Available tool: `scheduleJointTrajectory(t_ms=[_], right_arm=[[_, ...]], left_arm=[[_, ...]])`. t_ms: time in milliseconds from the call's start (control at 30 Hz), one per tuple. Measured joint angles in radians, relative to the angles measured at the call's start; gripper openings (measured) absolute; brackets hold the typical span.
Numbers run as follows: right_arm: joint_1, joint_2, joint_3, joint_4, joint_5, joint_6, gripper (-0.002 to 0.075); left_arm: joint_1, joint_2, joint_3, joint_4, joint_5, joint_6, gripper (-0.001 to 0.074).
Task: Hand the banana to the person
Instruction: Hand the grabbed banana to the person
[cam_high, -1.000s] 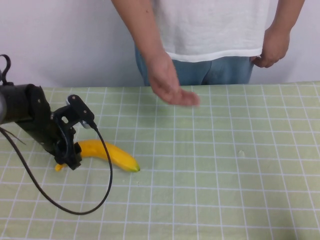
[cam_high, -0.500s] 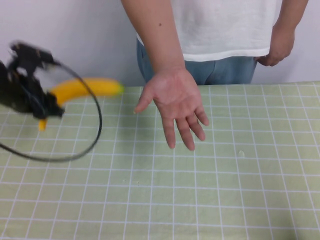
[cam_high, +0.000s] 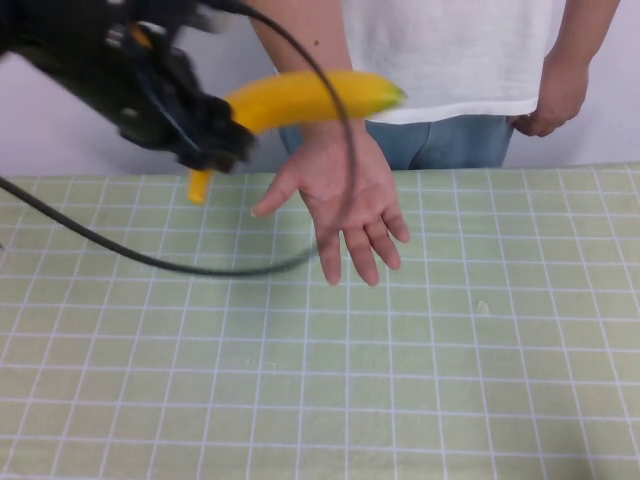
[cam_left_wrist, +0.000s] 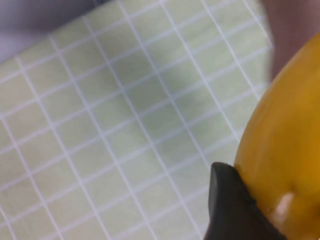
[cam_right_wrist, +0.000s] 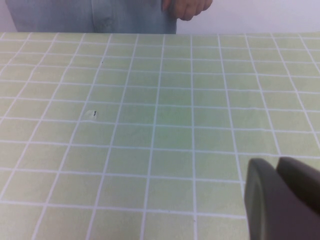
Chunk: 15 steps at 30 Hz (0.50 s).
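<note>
The left gripper (cam_high: 212, 142) is raised well above the table (cam_high: 420, 380) at the far-left side, fingers clamped on the banana (cam_high: 305, 97) near its stem end; a short yellow stub sticks out below the grip. The banana runs roughly level to the right w/ its dark-green tip pointing toward the person (cam_high: 450, 60), and its middle hangs over the wrist of the person's open hand (cam_high: 335, 200). That hand is held palm up, fingers spread toward the robot, above the green checked cloth (touching the fruit or not: can't tell). A black cable (cam_high: 180, 262) loops down from the arm across the front of the hand. In the left wrist view the banana (cam_left_wrist: 285, 150) fills the edge, pressed against a dark finger (cam_left_wrist: 225, 200). The right gripper (cam_right_wrist: 280, 200) sits low over bare cloth nr the person's other hand (cam_right_wrist: 187, 7); only part shows, but it is shut.
</note>
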Motion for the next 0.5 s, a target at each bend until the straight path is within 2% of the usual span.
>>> scheduleJointTrajectory(t_ms=[100,200,500], right_arm=[[0.000,0.000,0.000,0.000,0.000,0.000,-0.0007],[0.000,0.000,0.000,0.000,0.000,0.000,-0.0007],[0.000,0.000,0.000,0.000,0.000,0.000,-0.0007]], left_arm=[[-0.082,0.009,-0.004,0.067,0.038,-0.101,0.0271],[-0.127,0.042,-0.005,0.082,0.069,-0.178,0.0271],[-0.134,0.174,-0.005,0.083,0.067,-0.205,0.0289]])
